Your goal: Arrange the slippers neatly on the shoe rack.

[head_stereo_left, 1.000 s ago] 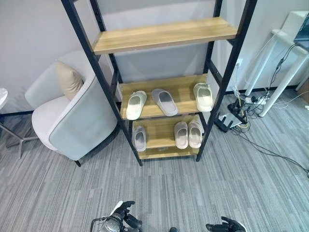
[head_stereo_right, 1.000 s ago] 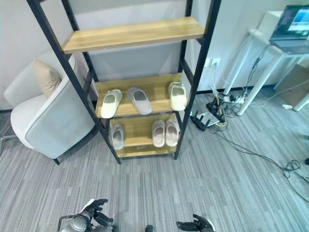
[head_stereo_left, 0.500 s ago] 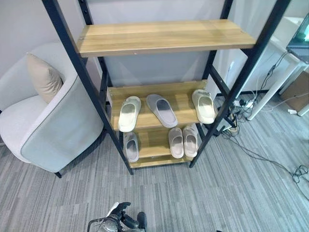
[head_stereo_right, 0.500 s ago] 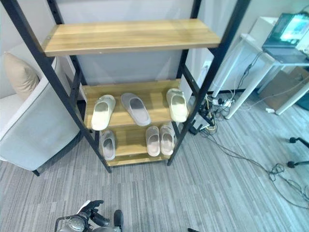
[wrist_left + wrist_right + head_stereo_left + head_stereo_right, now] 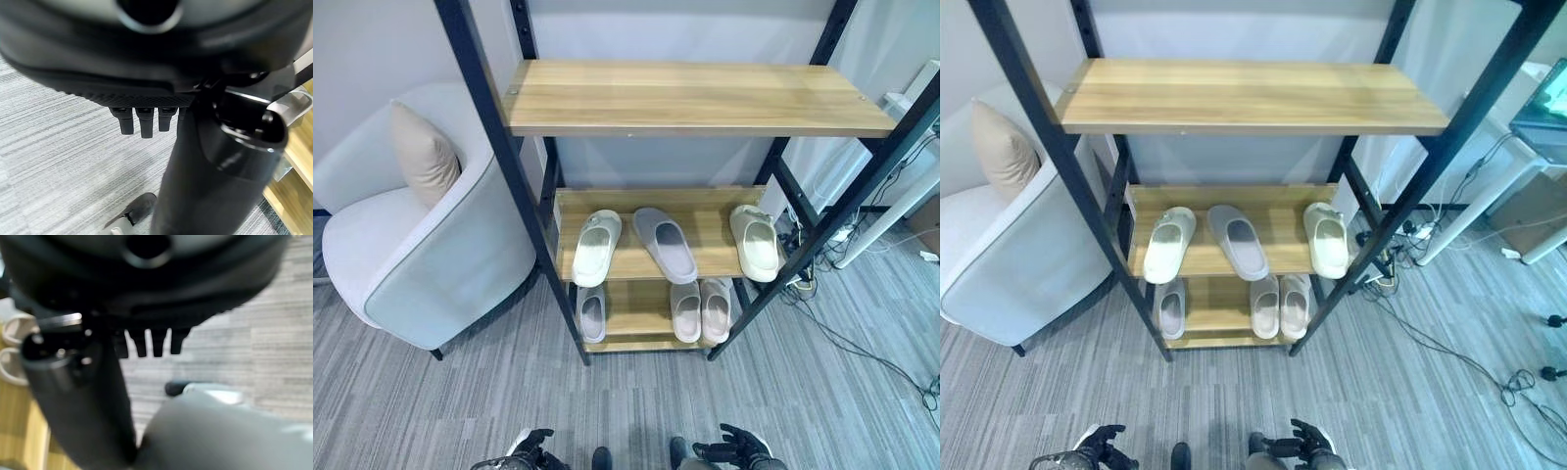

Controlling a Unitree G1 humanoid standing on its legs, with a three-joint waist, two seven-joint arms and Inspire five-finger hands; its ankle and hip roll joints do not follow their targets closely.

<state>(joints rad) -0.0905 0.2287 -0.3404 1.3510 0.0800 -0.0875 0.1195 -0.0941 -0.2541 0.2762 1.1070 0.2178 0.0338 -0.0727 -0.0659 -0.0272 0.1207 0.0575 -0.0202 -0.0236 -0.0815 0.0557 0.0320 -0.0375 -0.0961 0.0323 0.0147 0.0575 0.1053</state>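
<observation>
The shoe rack (image 5: 695, 98) has a black frame and wooden shelves; its top shelf is bare. On the middle shelf lie a cream slipper (image 5: 597, 247), a slanted grey slipper (image 5: 666, 245) and another cream slipper (image 5: 756, 242). The bottom shelf holds a grey slipper (image 5: 592, 313) and a pair of beige slippers (image 5: 685, 310) side by side. My left hand (image 5: 530, 452) and right hand (image 5: 734, 450) hang low over the carpet, well short of the rack. Both are open and hold nothing, their fingers (image 5: 142, 125) relaxed in the wrist views.
A light armchair (image 5: 440, 264) with a beige cushion (image 5: 423, 154) stands against the rack's left side. A white table leg (image 5: 891, 211) and floor cables (image 5: 862, 348) lie to the right. Grey carpet (image 5: 636, 401) stretches between me and the rack.
The whole picture has shifted, and the rack now sits further right. The slippers keep their places. My right hand shows again at the bottom edge.
</observation>
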